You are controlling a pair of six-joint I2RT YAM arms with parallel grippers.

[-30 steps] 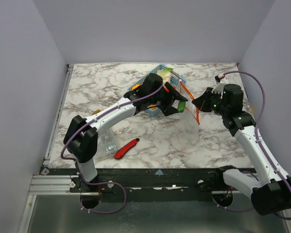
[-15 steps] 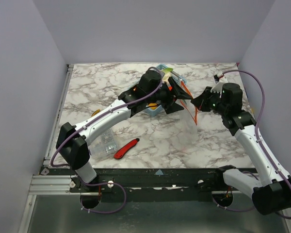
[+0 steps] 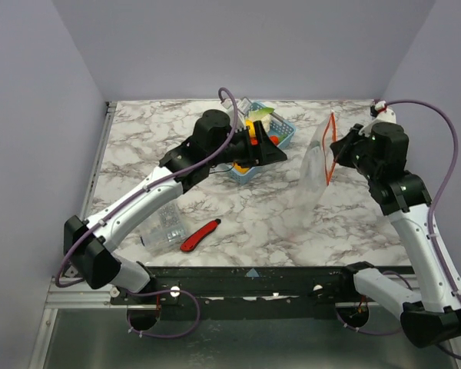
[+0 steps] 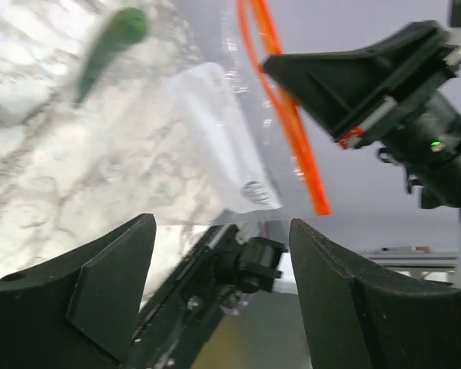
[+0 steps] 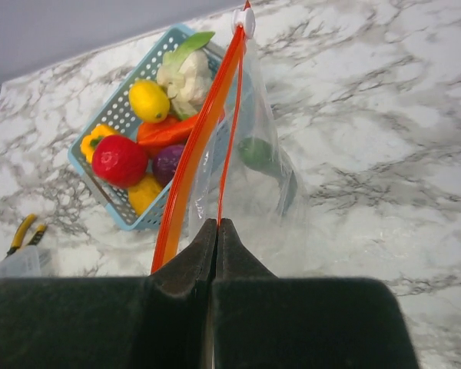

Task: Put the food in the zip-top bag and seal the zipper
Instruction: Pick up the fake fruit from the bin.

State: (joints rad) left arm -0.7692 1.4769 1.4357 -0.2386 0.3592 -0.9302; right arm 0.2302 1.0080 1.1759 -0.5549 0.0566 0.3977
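Note:
The clear zip-top bag [image 3: 313, 173] hangs upright from my right gripper [image 3: 338, 148], which is shut on one edge of its orange-red zipper [image 3: 331, 146]. In the right wrist view the gripper [image 5: 217, 223] pinches the thin zipper strip [image 5: 229, 138], the mouth gapes, and a green food piece [image 5: 263, 157] lies inside the bag [image 5: 307, 223]. My left gripper [image 3: 279, 154] is open and empty over the blue basket [image 3: 244, 174]. In its own view the gripper [image 4: 223, 223] faces the bag [image 4: 215, 115] and the blurred green piece [image 4: 111, 46]. Several food pieces fill the basket [image 5: 107, 115]: lemon [image 5: 150, 100], strawberry [image 5: 119, 160], cauliflower [image 5: 186, 77].
A red utility knife [image 3: 200, 235] and a clear ridged box [image 3: 161, 224] lie near the front left. Yellow-handled pliers [image 5: 23, 231] lie left of the basket. Walls close in the table on the left, back and right.
My left gripper let the green piece go into the bag and drew back left over the basket. My right gripper lifted the bag up and to the right.

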